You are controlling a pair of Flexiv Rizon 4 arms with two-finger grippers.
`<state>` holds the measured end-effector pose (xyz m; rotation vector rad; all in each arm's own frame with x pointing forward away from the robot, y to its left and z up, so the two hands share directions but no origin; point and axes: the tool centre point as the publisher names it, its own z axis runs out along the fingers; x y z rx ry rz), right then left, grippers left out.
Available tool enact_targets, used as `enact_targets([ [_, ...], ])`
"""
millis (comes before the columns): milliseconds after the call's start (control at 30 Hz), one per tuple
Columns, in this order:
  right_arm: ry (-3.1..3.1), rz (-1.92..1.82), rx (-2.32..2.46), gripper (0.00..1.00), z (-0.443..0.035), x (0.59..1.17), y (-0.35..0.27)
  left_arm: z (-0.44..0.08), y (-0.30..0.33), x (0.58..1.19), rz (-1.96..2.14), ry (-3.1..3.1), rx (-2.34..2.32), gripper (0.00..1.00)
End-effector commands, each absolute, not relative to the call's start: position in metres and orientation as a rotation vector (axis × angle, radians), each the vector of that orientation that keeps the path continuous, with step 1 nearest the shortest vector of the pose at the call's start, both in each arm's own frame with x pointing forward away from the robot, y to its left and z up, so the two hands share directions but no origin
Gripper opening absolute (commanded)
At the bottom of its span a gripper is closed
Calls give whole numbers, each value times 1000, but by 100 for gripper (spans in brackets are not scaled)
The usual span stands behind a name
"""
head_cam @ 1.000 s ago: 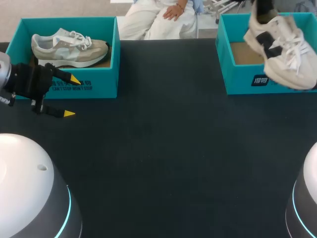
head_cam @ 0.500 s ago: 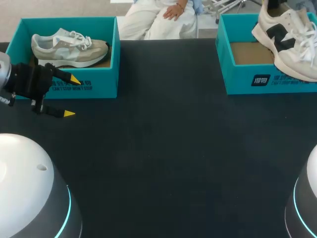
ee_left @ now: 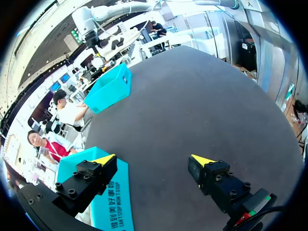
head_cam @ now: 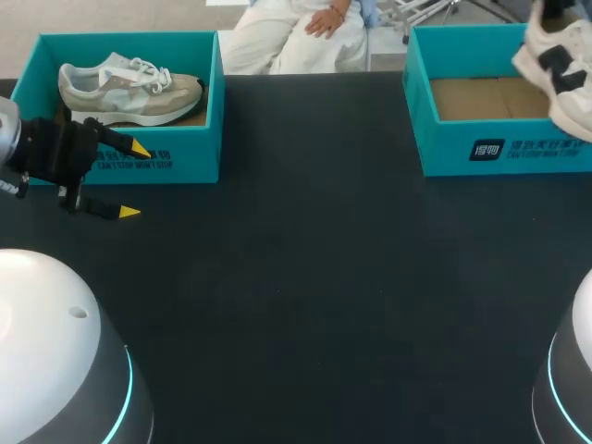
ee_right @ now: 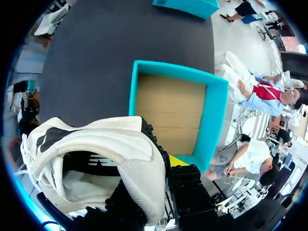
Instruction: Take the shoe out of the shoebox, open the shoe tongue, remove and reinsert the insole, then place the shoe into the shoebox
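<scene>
Teal shoeboxes [head_cam: 185,162] [head_cam: 444,153], two: grey shoe [head_cam: 120,91] in left one by open left claw [head_cam: 134,180]; white shoe [head_cam: 564,79] clamped in right claw [ee_right: 166,166].

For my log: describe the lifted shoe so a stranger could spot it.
Two teal shoeboxes stand on the dark table; find the right shoebox, its cardboard floor bare. The white shoe hangs over its right end in the right gripper. Its black side marking separates it from the grey-beige shoe inside the left shoebox.
</scene>
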<state>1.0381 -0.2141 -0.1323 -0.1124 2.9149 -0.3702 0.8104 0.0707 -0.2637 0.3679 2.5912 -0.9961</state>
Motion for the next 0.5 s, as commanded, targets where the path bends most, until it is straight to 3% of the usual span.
enact_targets([
  [33, 2916, -398, -74, 0, -134, 1058, -253, -263, 71, 809, -992, 2593, 368, 100],
  [300, 2936, -454, 114, 0, -152, 1085, -306, -263, 71, 809, -992, 2593, 368, 100],
  [500, 2845, -453, 551, 0, -156, 1089, -317, -263, 71, 809, -992, 2593, 368, 100],
])
